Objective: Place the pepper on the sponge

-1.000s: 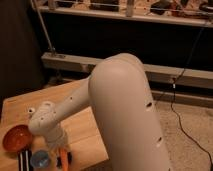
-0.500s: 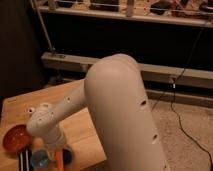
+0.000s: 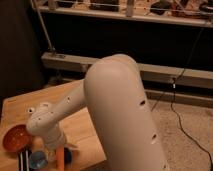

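Note:
A slim orange part of my gripper stands nearly upright at the bottom edge of the camera view, just under the arm's white wrist. My gripper (image 3: pixel 54 150) is at the end of that wrist, low over the wooden table (image 3: pixel 30 107), and mostly hidden by the wrist. A dark-blue patch right beside the orange part looks like the sponge (image 3: pixel 68 155). Only a sliver of it shows. Whether the pepper touches the sponge cannot be told.
An orange-red bowl (image 3: pixel 15 138) sits at the table's left edge. A round light-blue cup (image 3: pixel 36 160) stands just left of the orange gripper part, with two thin dark strokes (image 3: pixel 23 161) beside it. The big white arm link (image 3: pixel 122 115) fills the middle. Carpet and a cable lie right.
The big arm link has swung a little to the left and the wrist has kept its height. The orange gripper part stays under the wrist, still at the bottom edge.

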You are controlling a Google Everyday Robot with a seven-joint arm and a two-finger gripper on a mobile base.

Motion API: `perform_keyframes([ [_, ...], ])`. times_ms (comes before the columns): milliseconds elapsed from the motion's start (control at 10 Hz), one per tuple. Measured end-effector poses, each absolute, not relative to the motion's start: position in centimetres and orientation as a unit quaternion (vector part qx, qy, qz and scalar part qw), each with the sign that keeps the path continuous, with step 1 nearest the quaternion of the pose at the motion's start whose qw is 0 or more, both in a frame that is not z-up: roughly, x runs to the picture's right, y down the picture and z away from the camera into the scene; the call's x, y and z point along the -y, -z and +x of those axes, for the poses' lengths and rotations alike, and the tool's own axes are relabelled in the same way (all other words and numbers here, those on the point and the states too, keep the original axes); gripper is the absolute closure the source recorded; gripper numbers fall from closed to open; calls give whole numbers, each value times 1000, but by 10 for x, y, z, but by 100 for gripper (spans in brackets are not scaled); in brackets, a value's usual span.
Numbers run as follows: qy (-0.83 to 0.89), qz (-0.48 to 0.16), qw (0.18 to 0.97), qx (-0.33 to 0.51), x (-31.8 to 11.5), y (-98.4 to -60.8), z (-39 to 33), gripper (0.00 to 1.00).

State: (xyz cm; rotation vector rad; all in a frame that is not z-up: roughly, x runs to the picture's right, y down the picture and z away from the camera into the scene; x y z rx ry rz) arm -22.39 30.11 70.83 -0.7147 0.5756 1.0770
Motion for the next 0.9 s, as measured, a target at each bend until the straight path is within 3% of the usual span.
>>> perform_keyframes([
  [900, -585, -303, 707, -257, -256, -701, -166, 20],
])
